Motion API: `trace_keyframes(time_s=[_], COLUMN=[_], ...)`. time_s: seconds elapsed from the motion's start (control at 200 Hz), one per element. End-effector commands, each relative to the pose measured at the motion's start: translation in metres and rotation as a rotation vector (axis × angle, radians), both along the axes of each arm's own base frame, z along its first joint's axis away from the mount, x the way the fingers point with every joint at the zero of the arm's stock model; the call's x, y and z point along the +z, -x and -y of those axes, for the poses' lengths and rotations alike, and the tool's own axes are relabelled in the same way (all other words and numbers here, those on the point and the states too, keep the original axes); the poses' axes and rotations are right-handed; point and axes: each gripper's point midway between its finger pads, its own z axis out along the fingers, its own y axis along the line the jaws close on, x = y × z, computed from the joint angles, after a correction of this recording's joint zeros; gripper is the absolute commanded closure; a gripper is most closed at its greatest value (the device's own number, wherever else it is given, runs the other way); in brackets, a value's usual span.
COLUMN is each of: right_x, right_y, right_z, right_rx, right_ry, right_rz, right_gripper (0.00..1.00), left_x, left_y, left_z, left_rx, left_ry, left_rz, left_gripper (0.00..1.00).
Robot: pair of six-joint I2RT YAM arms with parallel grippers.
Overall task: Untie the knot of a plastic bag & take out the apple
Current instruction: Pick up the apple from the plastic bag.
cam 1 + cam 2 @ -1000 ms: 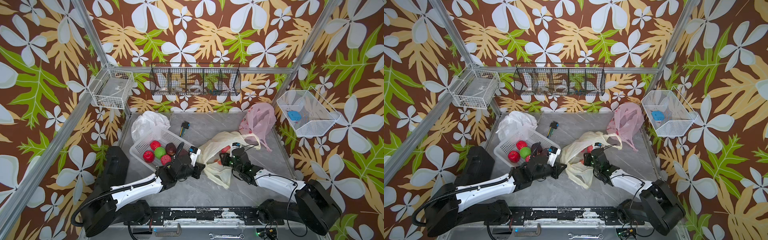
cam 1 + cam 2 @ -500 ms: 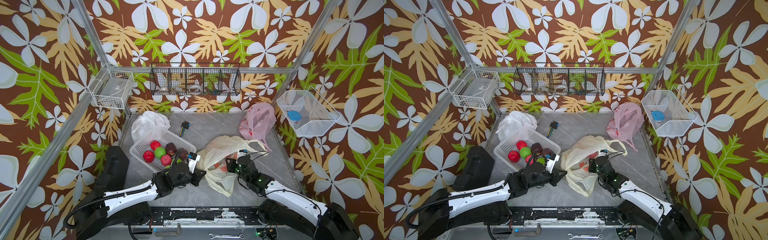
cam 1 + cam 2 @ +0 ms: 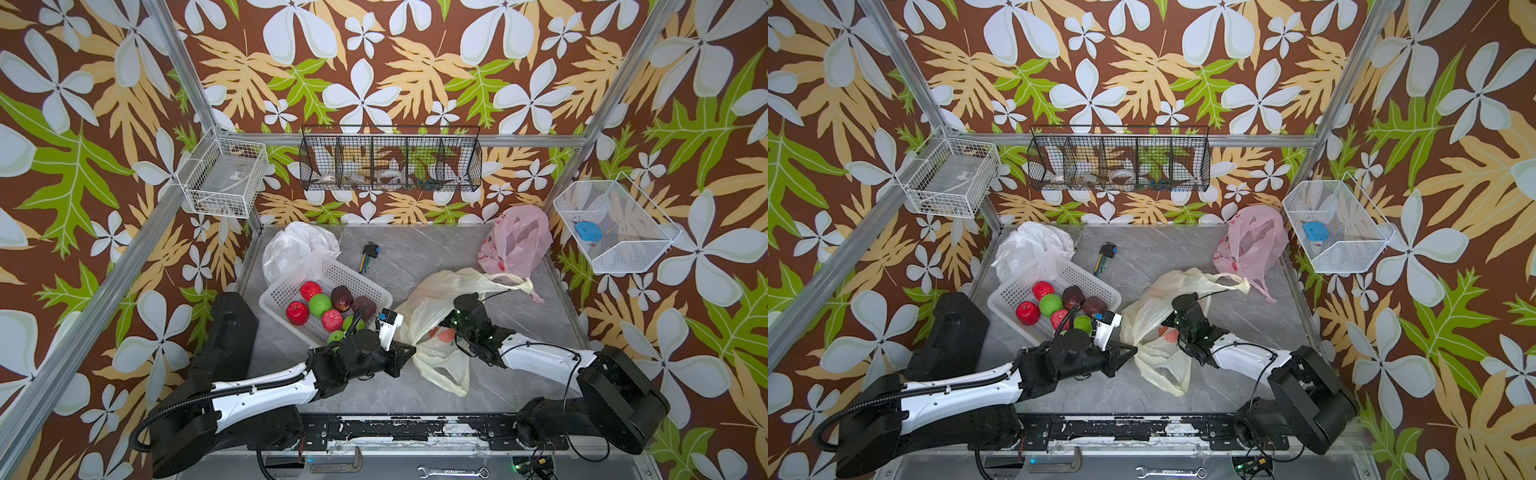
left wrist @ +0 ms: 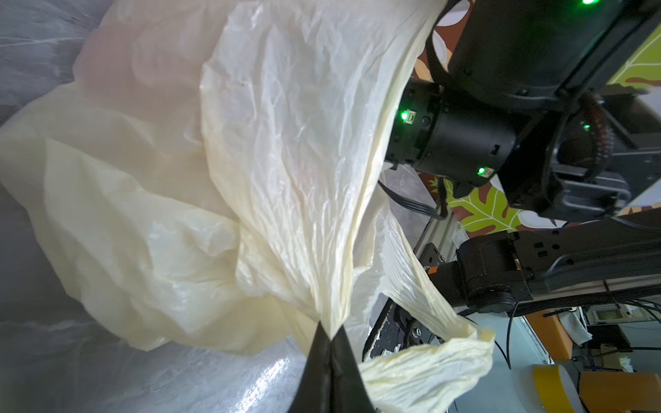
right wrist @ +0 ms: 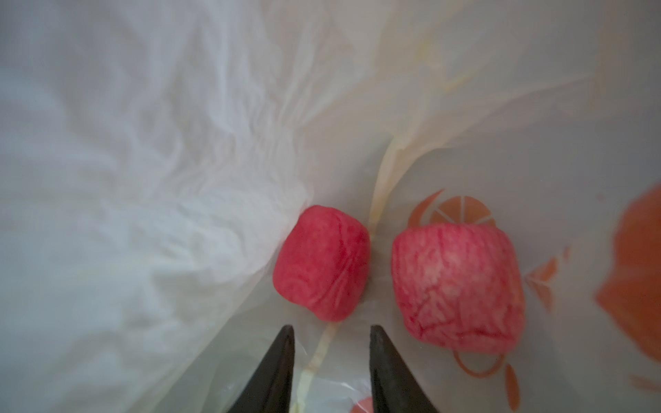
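A cream plastic bag (image 3: 436, 291) (image 3: 1163, 291) lies open in the middle of the grey table, its knot undone. My left gripper (image 4: 331, 330) is shut on a bunched edge of the bag's mouth and holds it taut; in a top view it (image 3: 409, 351) sits at the bag's left side. My right gripper (image 5: 331, 332) is open inside the bag, with nothing between its fingers. Just beyond its tips lie two pink-red fruits, a smaller one (image 5: 322, 262) and a larger one (image 5: 458, 282). Both top views show red (image 3: 442, 334) (image 3: 1167, 332) through the bag's mouth.
A white plastic basket (image 3: 324, 266) holding several red, green and dark fruits stands left of the bag, close behind the left arm. A crumpled white bag (image 3: 291, 245) and a pink bag (image 3: 515, 241) lie at the back, a hex-key set (image 3: 368, 255) between them. Wire baskets hang on the walls.
The right arm has swung out and back over the bag's mouth, and its jaws have spread a little. The left gripper keeps its hold on the bag, slightly nearer the front.
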Motion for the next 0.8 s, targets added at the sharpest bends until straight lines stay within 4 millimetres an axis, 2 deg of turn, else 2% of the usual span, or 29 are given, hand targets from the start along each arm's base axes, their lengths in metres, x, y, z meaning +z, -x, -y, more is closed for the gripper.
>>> trace_keyframes(time_s=[0.0, 0.215, 0.505, 0.641, 0.731, 0.796], right_x=[0.014, -0.005, -0.043, -0.060, -0.062, -0.055], right_y=[-0.008, -0.022, -0.036, -0.043, -0.043, -0.042], right_z=[-0.018, -0.041, -0.072, -0.079, -0.078, -0.079], right_rx=[0.024, 0.066, 0.135, 0.145, 0.141, 0.146], right_ry=[-0.111, -0.121, -0.124, -0.096, -0.086, -0.070], right_rz=[0.034, -0.030, -0.143, -0.184, -0.181, -0.162], right_gripper=[0.61, 0.40, 0.30, 0.33, 0.49, 0.57], left_x=[0.001, -0.007, -0.017, -0.023, -0.023, -0.020], left_y=[-0.001, 0.004, 0.007, 0.008, 0.007, 0.005], left_z=[-0.007, -0.012, -0.026, -0.033, -0.036, -0.038], left_rx=[0.028, 0.028, 0.062, 0.080, 0.093, 0.107], left_ry=[0.013, 0.029, 0.029, 0.021, 0.023, 0.023], left_rz=[0.012, -0.012, -0.024, -0.028, -0.024, -0.018], left_gripper=[1.00, 1.00, 1.00, 1.00, 1.00, 1.00])
